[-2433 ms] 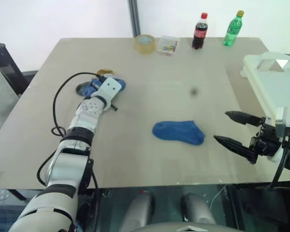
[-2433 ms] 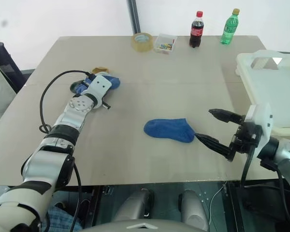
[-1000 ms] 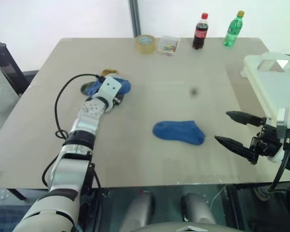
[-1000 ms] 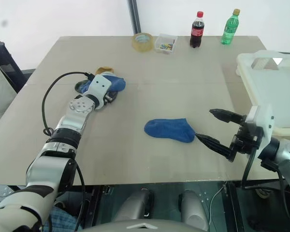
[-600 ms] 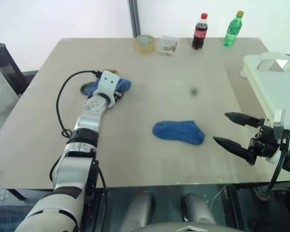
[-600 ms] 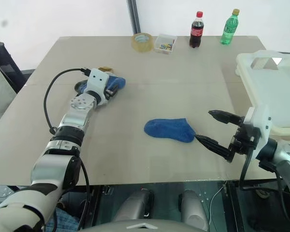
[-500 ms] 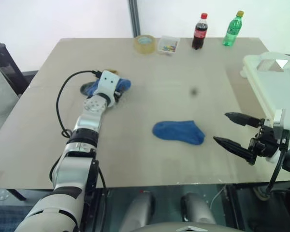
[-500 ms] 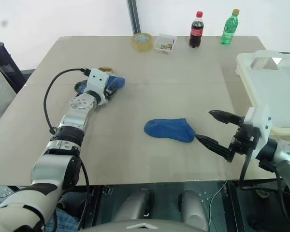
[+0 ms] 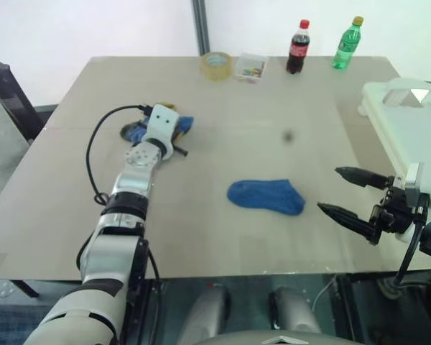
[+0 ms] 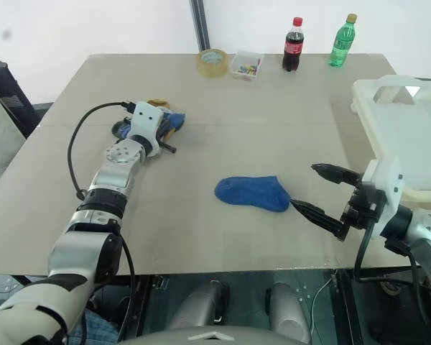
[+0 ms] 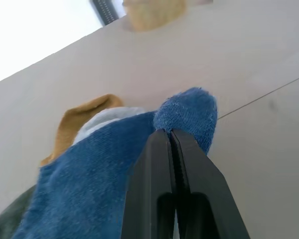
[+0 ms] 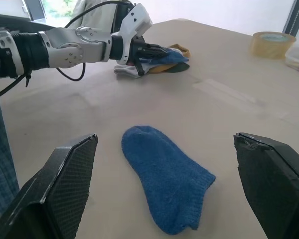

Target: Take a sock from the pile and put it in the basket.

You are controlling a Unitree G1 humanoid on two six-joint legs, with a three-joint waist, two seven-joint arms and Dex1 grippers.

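Observation:
The pile (image 9: 181, 126) of socks lies at the table's left. In the left wrist view a blue sock (image 11: 89, 179) tops it, over mustard (image 11: 79, 119), light grey (image 11: 104, 115) and dark green (image 11: 5, 224) ones. My left gripper (image 11: 168, 132) is shut, its tips pinching the blue sock's bunched end; the right wrist view shows the left gripper (image 12: 162, 51) level at the pile. Another blue sock (image 9: 266, 196) lies flat mid-table. My right gripper (image 9: 329, 189) hangs open just right of it. The cream-white basket (image 9: 370, 108) stands at the right edge.
Along the far edge stand a tape roll (image 9: 215, 65), a small clear box (image 9: 250, 66), a cola bottle (image 9: 297, 47) and a green bottle (image 9: 346, 43). A black cable (image 9: 92, 154) loops beside my left arm.
My left gripper has shut at the pile, rolled a little and shifted slightly right; the pile's blue sock bunched up with it. The right gripper and the mid-table sock have stayed put.

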